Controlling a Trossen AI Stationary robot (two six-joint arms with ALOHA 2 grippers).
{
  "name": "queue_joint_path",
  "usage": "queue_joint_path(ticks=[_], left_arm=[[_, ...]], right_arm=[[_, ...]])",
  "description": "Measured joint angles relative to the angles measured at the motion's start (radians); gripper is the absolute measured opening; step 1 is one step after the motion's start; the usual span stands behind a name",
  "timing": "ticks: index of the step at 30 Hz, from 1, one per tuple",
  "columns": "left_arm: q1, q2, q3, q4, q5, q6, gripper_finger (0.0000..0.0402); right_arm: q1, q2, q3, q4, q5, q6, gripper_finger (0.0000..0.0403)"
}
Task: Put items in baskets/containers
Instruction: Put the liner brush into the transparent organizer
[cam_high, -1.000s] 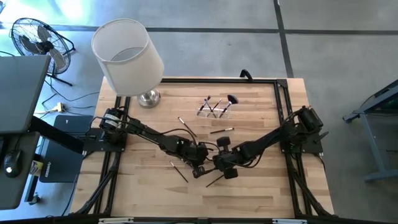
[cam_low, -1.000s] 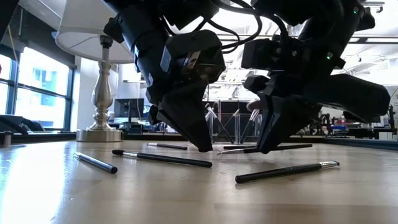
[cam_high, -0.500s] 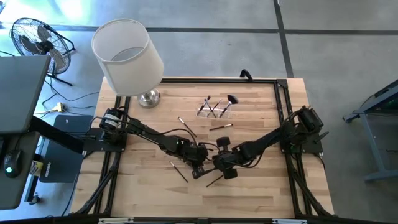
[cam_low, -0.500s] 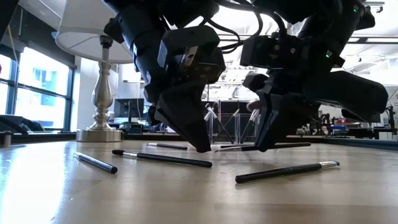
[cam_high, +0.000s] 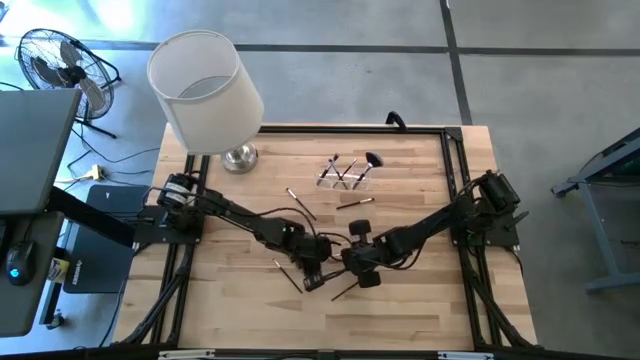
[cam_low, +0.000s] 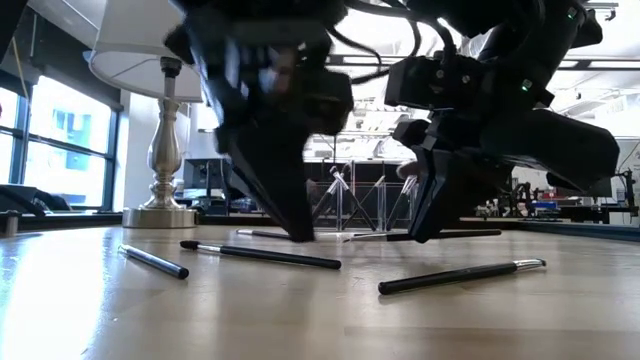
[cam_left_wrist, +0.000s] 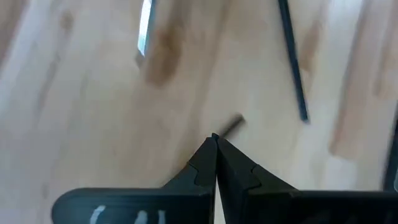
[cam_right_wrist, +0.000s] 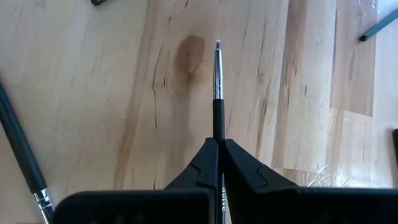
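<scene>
Near the table's middle front, my right gripper (cam_high: 346, 264) is shut on a slim dark makeup brush (cam_right_wrist: 217, 81). My left gripper (cam_high: 312, 277) stands shut right beside it on the left, tips low over the wood (cam_low: 298, 236). A short dark stub (cam_left_wrist: 234, 124) shows just beyond its tips. Other brushes lie flat on the table (cam_high: 289, 276) (cam_high: 345, 290) (cam_high: 299, 203) (cam_high: 356, 205). The small clear container (cam_high: 345, 176) stands farther back with a few brushes leaning in it. My left gripper: I cannot tell whether its shut tips touch the dark stub (cam_left_wrist: 234, 124) in front of them. My right gripper pinches the brush's dark handle (cam_right_wrist: 218, 127) between its two fingers, slanting down from above. The silver ferrule and bristle tip (cam_right_wrist: 217, 45) reach out ahead of the fingers. The brush lies nearly level just at the table (cam_low: 470, 234).
A lamp with a big white shade (cam_high: 205, 90) and silver base (cam_high: 240, 157) stands at the far left corner. Loose brushes lie in front of both grippers in the low view (cam_low: 260, 255) (cam_low: 460, 275) (cam_low: 152, 260). A black frame (cam_high: 455, 150) edges the table.
My left gripper has tipped and swung its shut tips toward the table's left, away from the right gripper and the held brush. The right gripper and its brush have kept still.
</scene>
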Motion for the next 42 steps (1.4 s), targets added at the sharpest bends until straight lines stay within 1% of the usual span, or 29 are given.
queue_joint_path(ticks=[2, 4, 8, 9, 12, 17, 25, 28, 31, 34, 36, 38, 41, 42], left_arm=[[-0.027, -0.005, 0.036, -0.093, -0.020, -0.002, 0.0000], [-0.064, -0.012, 0.090, -0.238, -0.058, 0.008, 0.0000], [-0.145, -0.014, 0.194, -0.429, -0.098, 0.036, 0.0000], [-0.164, -0.014, 0.208, -0.459, -0.110, 0.039, 0.0000], [-0.209, -0.014, 0.219, -0.480, -0.116, 0.029, 0.0000], [-0.256, -0.006, 0.219, -0.472, -0.096, -0.020, 0.0000], [-0.302, 0.002, 0.218, -0.468, -0.092, -0.075, 0.0000], [-0.324, 0.002, 0.218, -0.428, -0.064, -0.098, 0.0000], [-0.378, 0.002, 0.218, -0.360, -0.020, -0.134, 0.0000], [-0.447, 0.020, 0.219, -0.297, -0.020, -0.191, 0.0000], [-0.497, 0.027, 0.216, -0.296, -0.030, -0.229, 0.0000], [-0.534, 0.044, 0.219, -0.245, -0.019, -0.268, 0.0000], [-0.578, 0.063, 0.216, -0.214, -0.004, -0.286, 0.0002], [-0.585, 0.071, 0.216, -0.177, -0.002, -0.298, 0.0005]], right_arm=[[0.001, 0.000, 0.001, 0.000, 0.000, 0.000, 0.0002], [0.001, -0.001, 0.001, 0.000, -0.007, 0.000, 0.0002], [0.000, -0.002, 0.001, 0.008, -0.007, 0.000, 0.0002], [0.000, -0.002, 0.001, 0.008, -0.007, 0.000, 0.0002], [0.001, -0.002, 0.001, 0.013, -0.009, 0.000, 0.0002], [0.001, -0.002, 0.001, 0.019, -0.018, 0.009, 0.0002], [0.000, -0.002, 0.001, 0.017, -0.025, 0.081, 0.0003], [0.000, -0.002, 0.001, 0.009, -0.039, 0.131, 0.0005], [0.000, -0.002, 0.001, 0.006, -0.068, 0.211, 0.0008], [0.000, -0.002, 0.001, 0.004, -0.103, 0.268, 0.0008], [0.000, -0.002, 0.001, 0.005, -0.119, 0.300, 0.0008], [0.002, -0.002, 0.001, 0.005, -0.120, 0.322, 0.0008], [0.002, -0.002, 0.001, 0.005, -0.118, 0.323, 0.0010], [0.002, -0.002, 0.001, 0.003, -0.116, 0.324, 0.0010]])
